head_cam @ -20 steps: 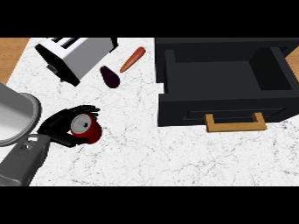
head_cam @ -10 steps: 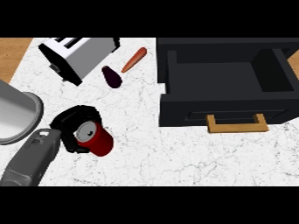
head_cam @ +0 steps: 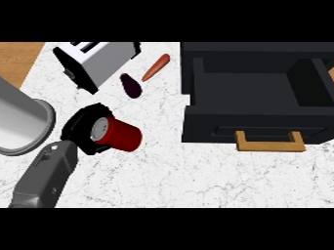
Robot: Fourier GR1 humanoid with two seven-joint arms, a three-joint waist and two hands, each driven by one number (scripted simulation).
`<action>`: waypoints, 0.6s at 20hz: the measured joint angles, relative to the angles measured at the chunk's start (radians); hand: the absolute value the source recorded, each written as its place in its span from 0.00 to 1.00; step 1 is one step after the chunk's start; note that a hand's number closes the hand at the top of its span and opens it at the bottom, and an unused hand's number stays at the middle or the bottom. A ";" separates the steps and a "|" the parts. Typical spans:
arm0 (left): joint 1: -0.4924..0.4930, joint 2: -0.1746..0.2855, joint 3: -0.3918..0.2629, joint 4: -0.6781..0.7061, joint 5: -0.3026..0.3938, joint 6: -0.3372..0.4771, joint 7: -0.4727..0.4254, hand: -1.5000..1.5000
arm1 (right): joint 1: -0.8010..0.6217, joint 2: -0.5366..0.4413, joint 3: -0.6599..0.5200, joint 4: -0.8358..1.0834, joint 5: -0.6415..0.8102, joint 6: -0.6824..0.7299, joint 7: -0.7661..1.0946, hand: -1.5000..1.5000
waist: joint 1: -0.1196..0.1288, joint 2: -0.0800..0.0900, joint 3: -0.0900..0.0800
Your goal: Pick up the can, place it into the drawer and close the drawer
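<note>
Red can (head_cam: 123, 135), one only, gripped by the curled left robot hand (head_cam: 80, 123), near one open drawer (head_cam: 213, 128).

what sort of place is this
Probably a kitchen: a white marbled countertop, a silver two-slot toaster, and an orange carrot beside a dark purple aubergine.

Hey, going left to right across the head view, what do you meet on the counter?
The left hand curled round the red can → carrot → open black drawer. The toaster and aubergine overlap the can's span, so I leave them out.
</note>
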 measured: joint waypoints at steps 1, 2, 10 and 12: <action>0.008 -0.017 0.025 -0.008 0.017 0.061 -0.020 1.00 | 0.001 0.003 -0.001 0.000 0.003 -0.001 -0.001 0.00 | 0.005 -0.002 0.001; 0.012 -0.030 0.045 -0.021 0.031 0.117 -0.032 1.00 | -0.002 0.003 -0.001 0.000 0.005 -0.005 0.001 0.00 | 0.010 -0.003 0.001; 0.025 -0.158 0.061 -0.302 0.079 0.443 0.022 1.00 | 0.014 0.008 -0.020 -0.016 -0.015 -0.001 0.009 0.00 | 0.014 -0.010 0.002; 0.029 -0.175 0.030 -0.395 0.087 0.507 0.075 1.00 | 0.033 0.011 -0.011 -0.015 -0.007 0.004 -0.007 0.00 | 0.008 -0.009 0.002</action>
